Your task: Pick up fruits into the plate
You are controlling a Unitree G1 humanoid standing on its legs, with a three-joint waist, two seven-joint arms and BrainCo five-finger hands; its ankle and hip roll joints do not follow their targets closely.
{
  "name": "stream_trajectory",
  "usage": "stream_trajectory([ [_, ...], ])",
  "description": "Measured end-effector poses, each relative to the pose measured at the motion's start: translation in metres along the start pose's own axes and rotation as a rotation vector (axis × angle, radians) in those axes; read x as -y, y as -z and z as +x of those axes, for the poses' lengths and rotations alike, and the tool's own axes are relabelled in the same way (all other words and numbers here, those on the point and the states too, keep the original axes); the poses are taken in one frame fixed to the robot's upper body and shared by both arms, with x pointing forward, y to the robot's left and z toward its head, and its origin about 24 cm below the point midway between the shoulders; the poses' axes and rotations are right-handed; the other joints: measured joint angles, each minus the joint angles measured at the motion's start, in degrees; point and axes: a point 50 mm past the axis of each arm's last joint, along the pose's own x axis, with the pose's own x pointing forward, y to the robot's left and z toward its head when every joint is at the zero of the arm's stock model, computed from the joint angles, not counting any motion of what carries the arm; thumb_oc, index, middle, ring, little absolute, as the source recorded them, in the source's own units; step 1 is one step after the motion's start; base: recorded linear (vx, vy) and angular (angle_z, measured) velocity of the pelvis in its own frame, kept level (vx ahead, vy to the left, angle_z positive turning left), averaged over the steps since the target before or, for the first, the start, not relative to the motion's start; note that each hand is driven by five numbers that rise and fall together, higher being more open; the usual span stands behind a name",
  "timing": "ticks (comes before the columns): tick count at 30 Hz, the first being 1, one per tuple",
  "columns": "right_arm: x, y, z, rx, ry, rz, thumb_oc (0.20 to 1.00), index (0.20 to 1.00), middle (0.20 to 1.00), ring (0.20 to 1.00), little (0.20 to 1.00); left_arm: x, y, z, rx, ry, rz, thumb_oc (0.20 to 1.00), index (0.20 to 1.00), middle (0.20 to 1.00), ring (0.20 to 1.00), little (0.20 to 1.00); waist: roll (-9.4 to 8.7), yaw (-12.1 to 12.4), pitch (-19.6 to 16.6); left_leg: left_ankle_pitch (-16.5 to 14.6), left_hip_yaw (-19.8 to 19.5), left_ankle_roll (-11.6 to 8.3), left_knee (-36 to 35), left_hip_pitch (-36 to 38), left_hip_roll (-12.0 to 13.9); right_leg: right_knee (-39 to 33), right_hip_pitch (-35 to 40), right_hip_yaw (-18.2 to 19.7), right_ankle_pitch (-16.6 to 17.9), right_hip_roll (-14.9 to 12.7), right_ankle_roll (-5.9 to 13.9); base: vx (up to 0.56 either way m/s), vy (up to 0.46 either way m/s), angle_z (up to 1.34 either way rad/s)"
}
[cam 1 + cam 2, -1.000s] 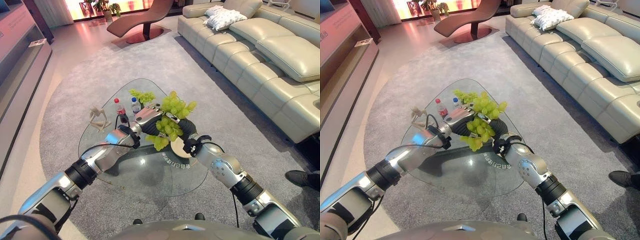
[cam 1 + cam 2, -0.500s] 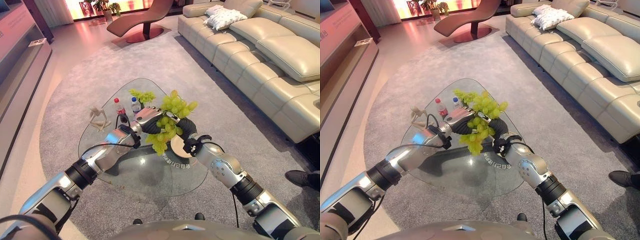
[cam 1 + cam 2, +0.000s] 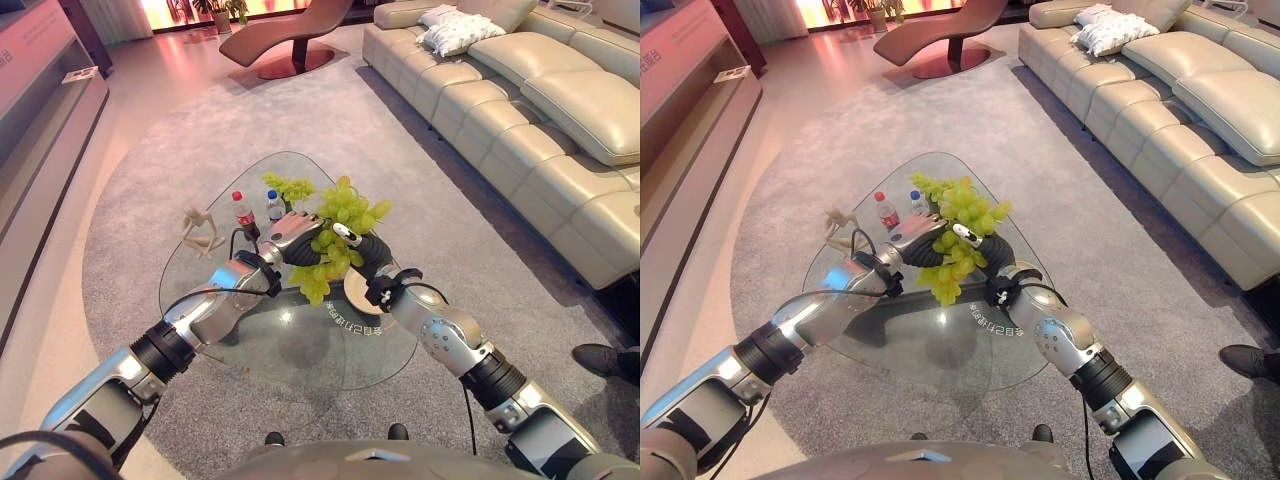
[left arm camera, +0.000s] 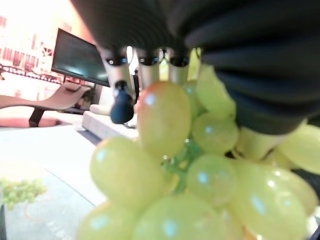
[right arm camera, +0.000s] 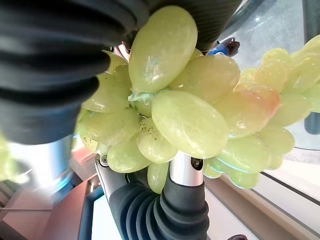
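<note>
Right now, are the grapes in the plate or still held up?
Held up. The grapes hang between the left hand and right hand, above the plate on the glass table.

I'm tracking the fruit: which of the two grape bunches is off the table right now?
The larger bunch, held up between the left hand and right hand. The smaller bunch lies on the glass table beyond the two bottles.
</note>
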Motion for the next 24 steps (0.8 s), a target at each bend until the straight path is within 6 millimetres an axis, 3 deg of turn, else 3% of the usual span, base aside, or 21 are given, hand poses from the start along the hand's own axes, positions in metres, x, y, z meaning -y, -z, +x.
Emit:
stream_trajectory([
  [19,-0.001,-0.006,0.000,0.064,-0.009,-0.059,1.000,1.000,1.000,1.000,1.000,-0.001,-0.001,0.000,0.008,-0.032,-0.006,0.200,0.200,0.200,0.200,0.200,-0.23,-0.14,0.22,-0.02,-0.02,0.00,0.00,0.01,0.00,-0.01,0.03,0.02,-0.01,0.01,0.01,0.00,0.000,0.00],
  [23,-0.004,-0.013,0.001,0.147,0.001,-0.065,1.000,1.000,1.000,1.000,1.000,-0.002,-0.001,0.002,-0.026,-0.062,-0.166,0.200,0.200,0.200,0.200,0.200,-0.19,-0.25,0.25,-0.04,-0.02,0.01,-0.01,0.01,0.00,-0.01,0.00,0.08,-0.01,0.01,0.01,0.00,0.000,0.00],
  [24,-0.004,-0.014,0.002,0.157,0.001,-0.064,0.765,0.765,0.765,0.765,0.765,-0.002,-0.001,0.003,-0.030,-0.066,-0.198,0.200,0.200,0.200,0.200,0.200,-0.18,-0.26,0.26,-0.04,-0.02,0.01,-0.01,0.01,0.00,-0.01,0.00,0.09,-0.01,0.01,0.01,0.00,0.000,0.00],
])
